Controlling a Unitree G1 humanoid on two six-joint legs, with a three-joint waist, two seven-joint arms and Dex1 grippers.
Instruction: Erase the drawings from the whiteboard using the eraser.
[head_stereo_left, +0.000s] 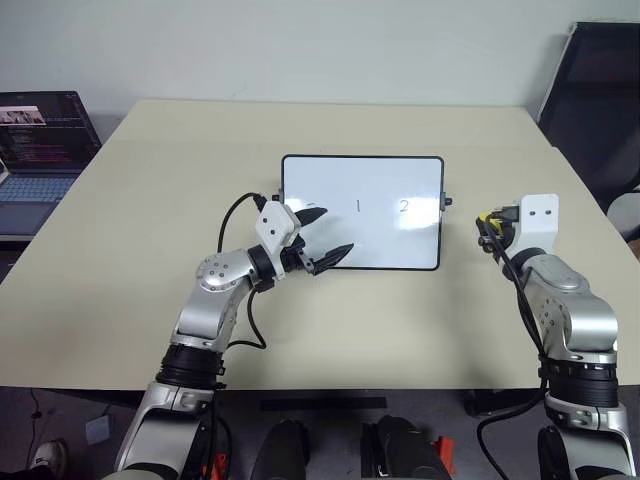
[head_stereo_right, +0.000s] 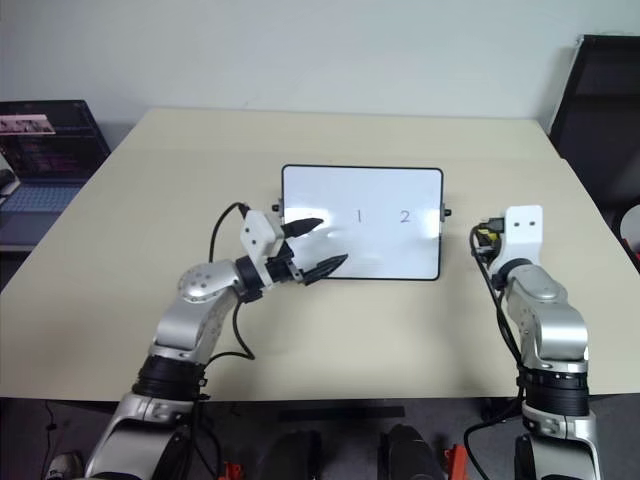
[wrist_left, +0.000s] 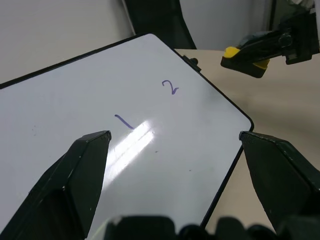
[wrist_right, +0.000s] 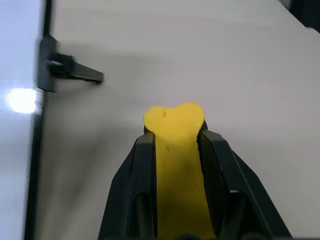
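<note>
While right hand clamps eraser beside whiteboard right edge, above bare worktop | left hand spread wide over board's near-left corner | drawings intact

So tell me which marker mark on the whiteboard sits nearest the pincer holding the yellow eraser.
The 2, rightmost in the row, closest to the board's right edge.

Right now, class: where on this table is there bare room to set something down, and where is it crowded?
The table is bare between the whiteboard and its far edge, on its left side toward the laptop, and along the near edge between the arms. It is crowded at the board's left end under the open left pincer, and beside its right edge, where the right pincer grips the eraser.
</note>
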